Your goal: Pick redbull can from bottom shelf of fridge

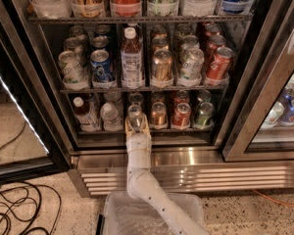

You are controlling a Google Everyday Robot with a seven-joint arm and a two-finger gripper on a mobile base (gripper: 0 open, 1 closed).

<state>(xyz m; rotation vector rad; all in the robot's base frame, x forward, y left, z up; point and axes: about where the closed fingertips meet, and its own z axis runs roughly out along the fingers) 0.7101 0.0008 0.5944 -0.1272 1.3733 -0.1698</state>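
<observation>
The fridge (196,156) stands open in front of me, with dark racks of drinks. On the bottom shelf (161,129) the slim silvery redbull can (135,113) stands third from the left in the front row. My gripper (137,126) is at the end of the white arm (137,170). It reaches over the steel sill and sits right at the lower part of the redbull can, hiding its base. A gold-copper can (158,114) stands just to the can's right, and a clear bottle (110,116) just to its left.
A red can (181,115) and a green can (203,113) stand further right on the shelf, and a white-capped bottle (83,112) at the left. The taller rack (137,89) hangs just above. The open glass door (19,111) is at the left, with black cables (14,212) on the floor.
</observation>
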